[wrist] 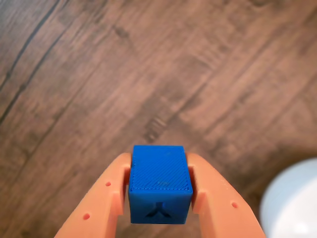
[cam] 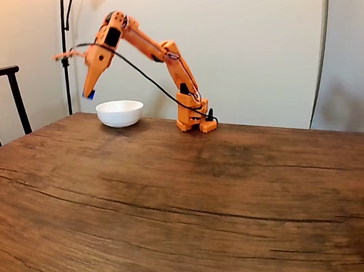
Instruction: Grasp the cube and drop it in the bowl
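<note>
Right now, in the wrist view, your pincer [wrist: 159,198] is closed on the cube [wrist: 160,182], one orange finger pressed to each side, with wood grain far beneath it. The bowl [wrist: 292,203] shows as a white curve at the lower right corner, off to the side of the cube and not under it.

From the fixed view, the arm [cam: 153,47] reaches out high above the worktop [cam: 187,198], and the cube [cam: 91,94] hangs at the pincer's [cam: 89,93] tip, up and just left of the bowl [cam: 119,112]. Release here and I judge the cube would land outside the bowl's rim, or clip it and bounce off. Bring it over the bowl's middle first.
</note>
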`<state>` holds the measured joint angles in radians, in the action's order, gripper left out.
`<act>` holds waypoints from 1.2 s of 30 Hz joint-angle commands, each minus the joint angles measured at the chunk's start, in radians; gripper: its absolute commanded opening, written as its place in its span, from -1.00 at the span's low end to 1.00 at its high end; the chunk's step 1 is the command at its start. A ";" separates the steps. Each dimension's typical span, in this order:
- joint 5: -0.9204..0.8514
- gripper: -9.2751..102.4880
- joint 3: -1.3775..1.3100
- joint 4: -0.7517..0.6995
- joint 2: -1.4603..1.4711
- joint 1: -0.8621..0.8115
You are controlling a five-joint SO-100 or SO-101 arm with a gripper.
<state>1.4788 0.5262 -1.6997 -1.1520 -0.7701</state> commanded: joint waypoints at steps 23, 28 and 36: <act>0.396 -0.63 0.900 -0.041 -0.769 -0.561; 0.509 -0.63 0.977 0.031 -0.758 -0.678; 0.591 -0.64 1.181 0.224 -0.756 -0.762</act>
<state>2.0555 1.6644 -1.5340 -1.8868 -1.5186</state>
